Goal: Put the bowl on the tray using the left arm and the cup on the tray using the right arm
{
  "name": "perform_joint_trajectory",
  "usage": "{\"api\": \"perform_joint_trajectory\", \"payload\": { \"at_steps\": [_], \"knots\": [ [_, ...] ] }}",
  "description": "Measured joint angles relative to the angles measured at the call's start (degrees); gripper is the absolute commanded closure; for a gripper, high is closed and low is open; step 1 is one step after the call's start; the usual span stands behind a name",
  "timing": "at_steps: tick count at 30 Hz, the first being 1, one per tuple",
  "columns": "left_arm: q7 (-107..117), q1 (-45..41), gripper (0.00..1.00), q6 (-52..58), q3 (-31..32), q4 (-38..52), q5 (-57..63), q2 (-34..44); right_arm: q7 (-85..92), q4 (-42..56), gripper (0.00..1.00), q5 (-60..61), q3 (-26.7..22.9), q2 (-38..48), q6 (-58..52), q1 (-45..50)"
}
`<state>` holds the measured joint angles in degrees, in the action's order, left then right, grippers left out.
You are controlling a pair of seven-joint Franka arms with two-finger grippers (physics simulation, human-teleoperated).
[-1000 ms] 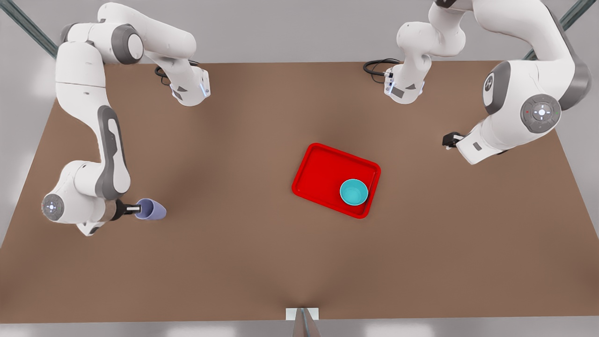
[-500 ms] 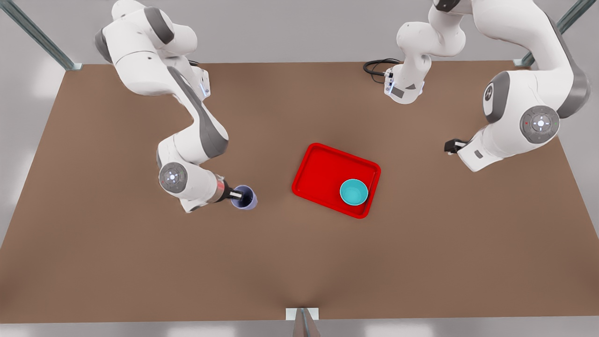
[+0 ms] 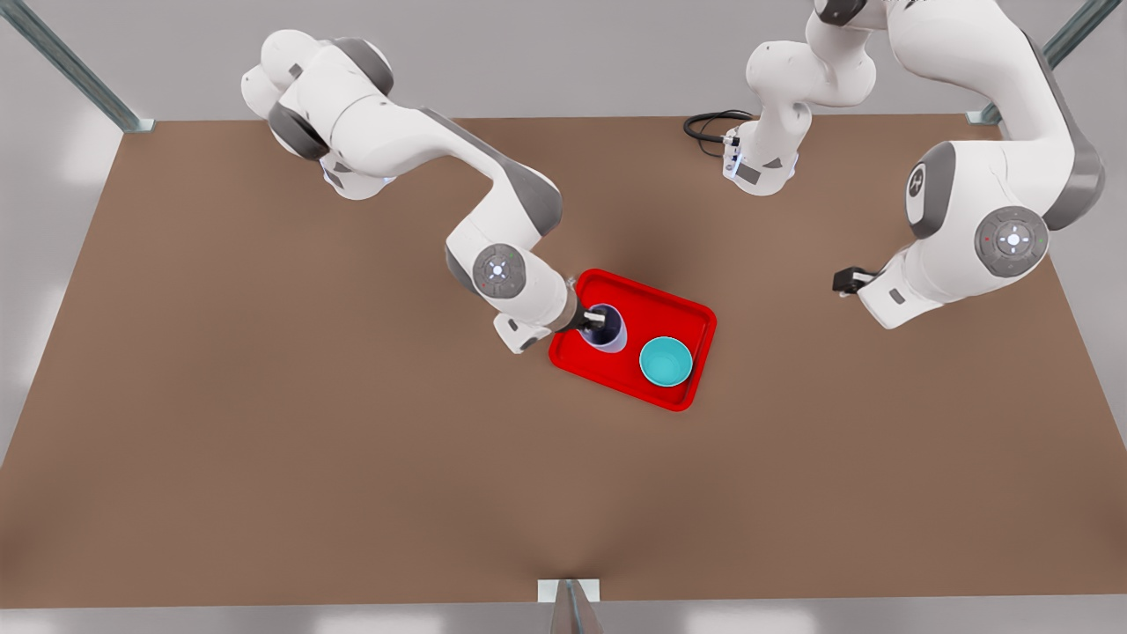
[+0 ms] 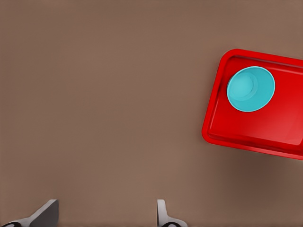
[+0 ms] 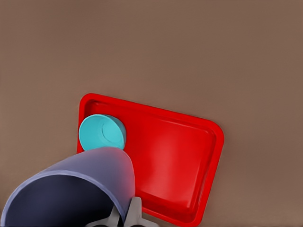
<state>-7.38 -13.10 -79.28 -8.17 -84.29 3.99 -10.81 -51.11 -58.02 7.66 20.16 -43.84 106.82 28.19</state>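
The right gripper [image 3: 600, 319], on the arm at the front view's left, was clamped on the rim of the cup [image 3: 606, 328], one finger inside the mouth and one outside the wall. In the right wrist view its fingers [image 5: 134, 215] pinched the wall of the cup [image 5: 71, 189] at the rim. The cup hung upright, mouth up, over the tray's [image 3: 634, 299] end toward the front view's left; whether its base touched the tray floor could not be told.

The cup looked like a light, stiff tumbler with a thin, smooth wall. A rim pinch suits it, though such a hold would probably let it swing or slip if jolted, so it likely wants setting down gently before release. Its tall, narrow shape would probably tip more easily than the bowl.

Further along, the bowl [image 3: 666, 362] sat inside the tray near the corner toward the front view's right, apart from the cup. Wide and shallow, it seemed stable, and its rim would be the place to take hold.

Well apart from the tray, at the front view's right, the left gripper [image 3: 845, 282] waited above bare table [image 3: 264, 458]. In the left wrist view its fingers [image 4: 163, 215] stood spread wide, holding nothing.
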Motion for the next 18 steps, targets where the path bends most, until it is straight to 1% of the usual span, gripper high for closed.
{"api": "perform_joint_trajectory", "payload": {
  "at_steps": [7, 11, 18],
  "knots": [
    [0.0, 0.0, 0.0, 0.0, 0.0, 0.0, -0.1, 0.0, 0.6, -2.0, 0.79, -0.3, 0.4, -2.1, -0.9, 1.3],
    [0.0, 0.0, 0.0, 0.0, 0.0, 0.0, -0.1, -0.3, 0.7, -1.8, 0.79, -2.9, -0.1, -6.0, 0.7, 3.7],
    [0.0, 0.0, 0.0, 0.1, 0.0, 0.0, -0.1, -0.3, 0.8, -1.8, 0.79, -6.7, -0.2, -9.6, 5.2, 5.8]
  ]
}}
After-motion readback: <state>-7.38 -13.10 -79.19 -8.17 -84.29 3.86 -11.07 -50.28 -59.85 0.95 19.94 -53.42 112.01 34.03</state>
